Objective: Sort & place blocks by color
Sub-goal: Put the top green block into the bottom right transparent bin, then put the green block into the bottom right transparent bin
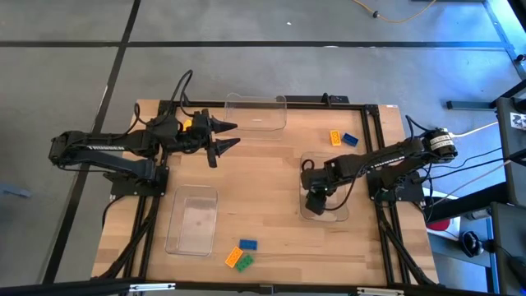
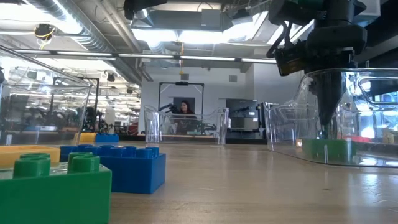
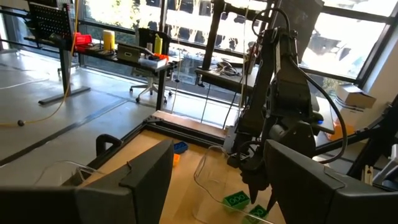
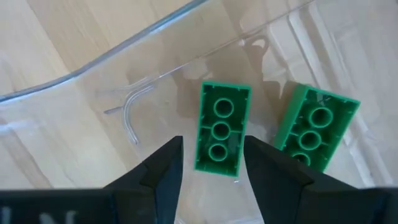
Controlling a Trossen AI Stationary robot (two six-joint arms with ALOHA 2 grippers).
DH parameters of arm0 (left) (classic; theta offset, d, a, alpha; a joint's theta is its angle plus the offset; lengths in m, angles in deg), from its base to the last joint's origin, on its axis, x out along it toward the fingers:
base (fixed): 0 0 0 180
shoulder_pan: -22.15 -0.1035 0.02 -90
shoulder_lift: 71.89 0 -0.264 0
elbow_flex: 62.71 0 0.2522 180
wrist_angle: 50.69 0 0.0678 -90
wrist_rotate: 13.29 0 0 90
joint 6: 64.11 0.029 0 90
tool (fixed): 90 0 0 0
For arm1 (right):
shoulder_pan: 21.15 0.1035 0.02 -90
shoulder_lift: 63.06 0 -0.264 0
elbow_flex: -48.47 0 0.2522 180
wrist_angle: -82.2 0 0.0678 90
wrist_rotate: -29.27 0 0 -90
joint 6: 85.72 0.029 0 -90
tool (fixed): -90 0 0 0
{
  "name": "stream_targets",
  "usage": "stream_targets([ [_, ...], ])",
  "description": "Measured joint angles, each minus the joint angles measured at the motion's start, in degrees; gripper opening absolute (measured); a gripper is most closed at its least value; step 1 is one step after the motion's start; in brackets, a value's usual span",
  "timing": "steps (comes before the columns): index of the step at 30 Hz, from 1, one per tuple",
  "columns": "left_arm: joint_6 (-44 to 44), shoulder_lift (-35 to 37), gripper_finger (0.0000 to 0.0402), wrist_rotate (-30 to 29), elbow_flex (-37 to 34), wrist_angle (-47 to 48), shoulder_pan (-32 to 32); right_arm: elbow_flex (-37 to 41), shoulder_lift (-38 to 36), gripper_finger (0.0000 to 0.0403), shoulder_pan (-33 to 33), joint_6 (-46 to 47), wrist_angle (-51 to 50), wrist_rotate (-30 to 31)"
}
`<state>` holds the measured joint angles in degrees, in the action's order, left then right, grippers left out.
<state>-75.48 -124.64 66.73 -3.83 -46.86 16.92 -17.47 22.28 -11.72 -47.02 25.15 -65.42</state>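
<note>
Right gripper (image 4: 211, 163): lowered inside the clear tray (image 1: 306, 161) by the table's right edge; fingers parted, one on each side of a green block (image 4: 221, 134), holding nothing that can be seen.
Key relation: the block's long axis runs straight out from between the fingertips, so the fingers face its two long sides; whether they touch it is unclear.
Second green block (image 4: 314, 132): lies flat just beside the first in the same tray, tilted.
Left gripper (image 1: 226, 136): hangs open and empty near the table's far edge, beside another clear tray (image 1: 256, 102).
Other blocks: orange block (image 1: 335, 137) and blue block (image 1: 350, 140) toward the far right corner; a blue, orange and green cluster (image 1: 241, 256) at the near edge.
Nearer arm: the right, judged as releasing or retreating.
</note>
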Motion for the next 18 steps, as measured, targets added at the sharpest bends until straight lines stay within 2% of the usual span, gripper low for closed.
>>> stream_targets([
  [3,-0.02,0.0,0.0243,0.28,0.0,0.09,0.01,-0.15,0.0,0.0171,-0.02,1.28,-1.01,1.99],
  [7,-0.43,0.03,0.0243,2.62,0.0,0.16,0.0,-3.42,0.02,0.0171,-0.43,-4.14,-7.16,-2.23],
  [11,-0.08,0.88,0.0243,5.61,0.0,0.3,0.0,-10.83,-0.14,0.0171,-0.84,-10.16,-14.36,-2.7],
  [18,-0.02,1.57,0.0243,8.19,0.04,0.28,0.01,-24.33,-1.9,0.0171,-0.81,-12.7,-14.29,2.0],
])
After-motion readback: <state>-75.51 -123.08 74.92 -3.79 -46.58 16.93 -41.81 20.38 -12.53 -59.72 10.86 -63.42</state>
